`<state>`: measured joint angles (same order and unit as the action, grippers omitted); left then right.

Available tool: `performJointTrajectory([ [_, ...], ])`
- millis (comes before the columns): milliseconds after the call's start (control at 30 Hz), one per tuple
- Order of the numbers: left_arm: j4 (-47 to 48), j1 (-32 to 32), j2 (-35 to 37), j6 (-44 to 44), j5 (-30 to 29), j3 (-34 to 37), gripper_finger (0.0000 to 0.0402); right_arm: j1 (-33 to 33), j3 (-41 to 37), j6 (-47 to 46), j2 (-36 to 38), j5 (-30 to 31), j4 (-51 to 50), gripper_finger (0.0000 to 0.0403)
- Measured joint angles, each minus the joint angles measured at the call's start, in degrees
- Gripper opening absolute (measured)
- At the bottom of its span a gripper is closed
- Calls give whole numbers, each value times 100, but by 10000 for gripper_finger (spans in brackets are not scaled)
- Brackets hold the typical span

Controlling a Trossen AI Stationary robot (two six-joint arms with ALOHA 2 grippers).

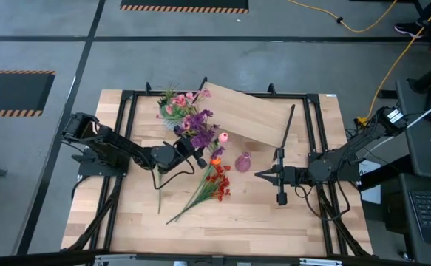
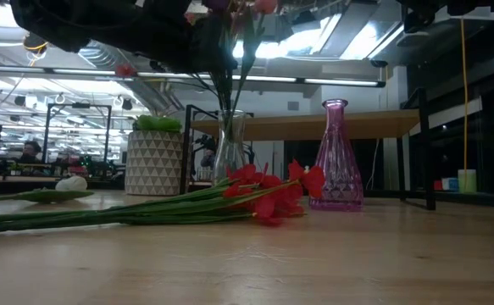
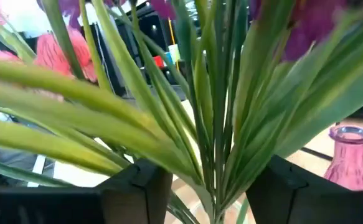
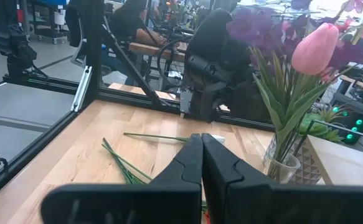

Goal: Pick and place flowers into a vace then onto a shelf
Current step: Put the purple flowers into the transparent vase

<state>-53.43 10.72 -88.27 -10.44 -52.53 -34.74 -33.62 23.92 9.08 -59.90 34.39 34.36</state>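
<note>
Several flower stems (image 3: 215,130) stand in the clear glass vase (image 2: 229,148) between the left gripper's (image 3: 209,180) parted, unloaded fingers: release step; next, back off for the red bunch (image 1: 216,185) just beside it.

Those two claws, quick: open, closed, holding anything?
Left claw: open around the flower stems in the clear vase.
Right claw: closed, empty.
</note>
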Motion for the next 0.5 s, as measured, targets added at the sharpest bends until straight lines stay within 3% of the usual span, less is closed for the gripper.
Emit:
performJointTrajectory([
  [500, 2081, 4, 1157, 676, 618, -2, 173, 2, 0, -5, -2, 0, 5, 0],
])
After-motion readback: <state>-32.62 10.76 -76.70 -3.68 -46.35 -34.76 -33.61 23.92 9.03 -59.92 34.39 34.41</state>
